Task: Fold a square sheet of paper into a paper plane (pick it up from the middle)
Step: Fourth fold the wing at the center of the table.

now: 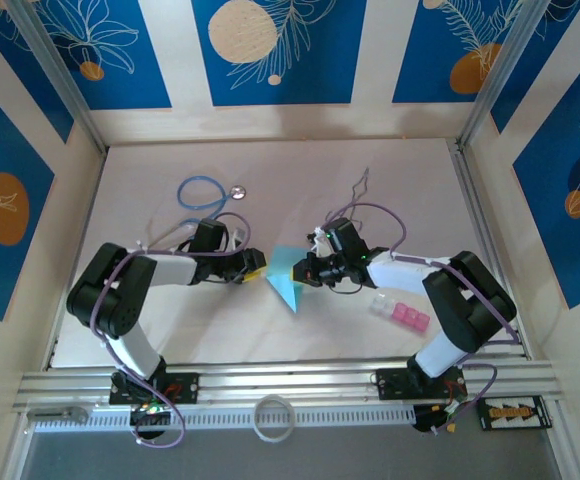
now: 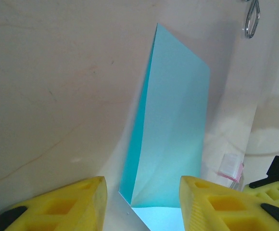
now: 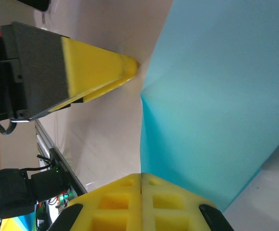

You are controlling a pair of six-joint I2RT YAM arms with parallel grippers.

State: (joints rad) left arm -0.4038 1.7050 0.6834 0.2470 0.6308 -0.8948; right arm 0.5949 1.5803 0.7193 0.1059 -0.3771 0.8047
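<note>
surface [image 1: 370, 180]: pale tabletop | sheet of paper [image 1: 286, 278]: half folded, mid-surface between both tools, long axis near-to-far, one flap raised | right tool [image 1: 307, 272]: fingers pressed together, seemingly pinching the sheet's right edge | left tool [image 1: 254, 266]: part open, holding nothing, just left of the sheet, facing it

stethoscope [image 1: 238, 192] far left, pink blocks [image 1: 403, 313] near right
</note>
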